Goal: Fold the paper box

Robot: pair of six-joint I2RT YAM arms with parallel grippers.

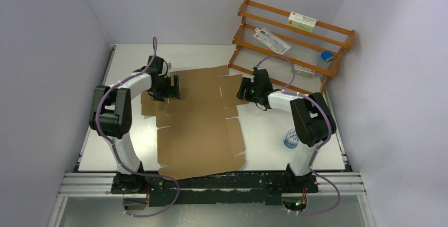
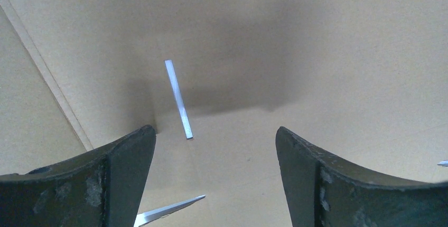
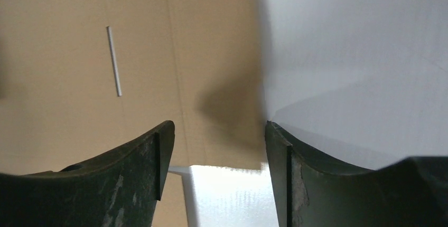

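The paper box (image 1: 201,126) is a brown die-cut cardboard sheet lying flat and unfolded in the middle of the white table (image 1: 267,142). My left gripper (image 1: 168,93) is open low over the sheet's far left part. In the left wrist view the gripper (image 2: 215,132) has cardboard (image 2: 296,37) and a narrow slot (image 2: 178,99) between its fingers, holding nothing. My right gripper (image 1: 244,91) is open at the far right flap. In the right wrist view the gripper (image 3: 219,126) straddles the flap's right edge, with cardboard (image 3: 53,53) on the left and table (image 3: 359,53) on the right.
A wooden rack (image 1: 296,45) stands at the back right with white cartons (image 1: 302,22), a flat packet (image 1: 272,40) and a blue item (image 1: 327,56). A small blue-and-white tin (image 1: 290,139) stands on the table near the right arm. Walls close in on both sides.
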